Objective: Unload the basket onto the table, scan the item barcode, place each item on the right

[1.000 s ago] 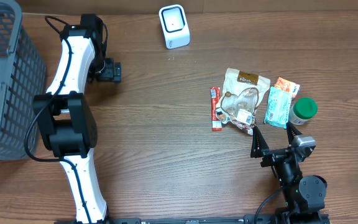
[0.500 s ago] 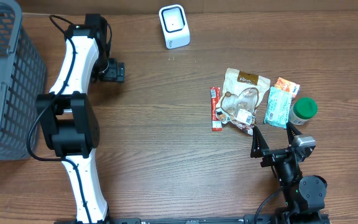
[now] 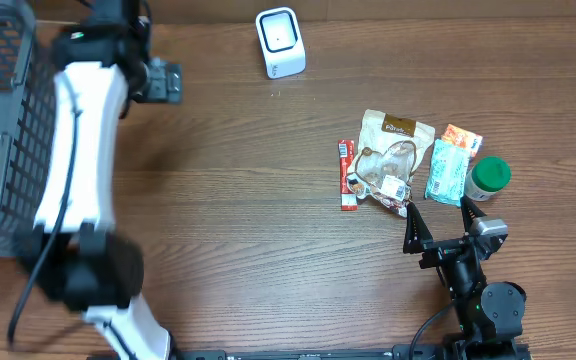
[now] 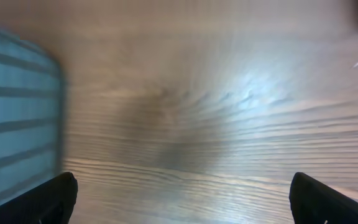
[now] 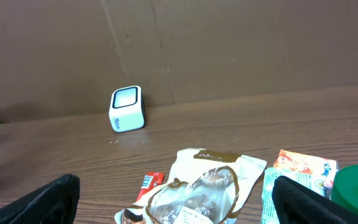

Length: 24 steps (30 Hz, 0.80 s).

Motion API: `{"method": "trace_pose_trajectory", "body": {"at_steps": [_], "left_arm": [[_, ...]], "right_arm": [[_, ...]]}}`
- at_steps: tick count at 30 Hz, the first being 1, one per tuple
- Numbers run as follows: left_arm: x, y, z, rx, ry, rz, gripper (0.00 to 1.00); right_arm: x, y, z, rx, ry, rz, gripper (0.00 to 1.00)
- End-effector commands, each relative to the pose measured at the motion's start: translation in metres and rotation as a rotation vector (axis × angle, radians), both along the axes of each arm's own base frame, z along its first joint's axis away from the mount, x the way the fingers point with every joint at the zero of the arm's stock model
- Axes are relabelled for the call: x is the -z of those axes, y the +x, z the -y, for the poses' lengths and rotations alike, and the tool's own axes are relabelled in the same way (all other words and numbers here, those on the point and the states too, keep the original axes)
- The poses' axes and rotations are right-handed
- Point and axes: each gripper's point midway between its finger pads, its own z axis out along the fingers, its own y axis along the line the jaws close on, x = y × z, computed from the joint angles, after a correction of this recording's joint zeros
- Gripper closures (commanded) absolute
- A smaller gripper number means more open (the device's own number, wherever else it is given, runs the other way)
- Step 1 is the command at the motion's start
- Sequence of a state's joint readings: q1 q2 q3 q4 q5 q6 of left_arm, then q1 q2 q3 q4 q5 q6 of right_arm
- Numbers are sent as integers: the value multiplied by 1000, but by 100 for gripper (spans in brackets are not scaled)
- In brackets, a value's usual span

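We see both claws released, empty: left gripper (image 3: 165,82) near basket (image 3: 8,70), right gripper (image 3: 438,216) just beside snack pouch (image 3: 393,160), which lies between red stick (image 3: 347,174) and teal packet (image 3: 446,170); scanner (image 3: 280,42) well apart.

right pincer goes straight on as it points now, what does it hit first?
Probably the back wall, nearly dead ahead of the right pincer in its wrist view. The teal packet sits just right of that line. Pincer height is unclear, so it might pass over the snack pouch.

White-shelled, black-jointed left arm (image 3: 76,140); all-black right arm (image 3: 465,272)
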State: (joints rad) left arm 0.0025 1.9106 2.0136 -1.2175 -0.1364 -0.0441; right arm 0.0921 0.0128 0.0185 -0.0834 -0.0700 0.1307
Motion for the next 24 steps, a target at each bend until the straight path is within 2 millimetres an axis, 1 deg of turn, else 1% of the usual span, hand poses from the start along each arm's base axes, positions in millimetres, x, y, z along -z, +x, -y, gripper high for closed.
{"method": "trace_pose_trajectory", "body": {"at_steps": [1, 4, 5, 7, 9, 12, 13, 15, 18, 21, 24], "left_arm": [[-77, -24, -4, 9, 20, 181, 0], [-133, -55, -3, 8, 21, 323, 0], [-147, -65, -3, 7, 22, 361, 1], [-182, -92, -3, 6, 23, 459, 0], [-217, -126, -3, 5, 24, 566, 0], [-255, -173, -2, 4, 25, 699, 0], [-267, -191, -2, 4, 26, 748, 0], [-287, -226, -2, 3, 27, 836, 0], [-307, -275, -2, 1, 28, 948, 1], [-316, -314, -1, 1, 29, 1025, 0], [-312, -336, -1, 2, 28, 1037, 1]], "right_arm": [[2, 0, 2, 12, 4, 2, 0], [2, 0, 2, 12, 4, 2, 0], [2, 0, 2, 12, 4, 2, 0], [2, 0, 2, 12, 4, 2, 0], [2, 0, 2, 12, 4, 2, 0], [2, 0, 2, 12, 4, 2, 0], [2, 0, 2, 12, 4, 2, 0], [2, 0, 2, 12, 4, 2, 0], [2, 0, 2, 12, 4, 2, 0], [2, 0, 2, 12, 4, 2, 0], [2, 0, 2, 12, 4, 2, 0]]}}
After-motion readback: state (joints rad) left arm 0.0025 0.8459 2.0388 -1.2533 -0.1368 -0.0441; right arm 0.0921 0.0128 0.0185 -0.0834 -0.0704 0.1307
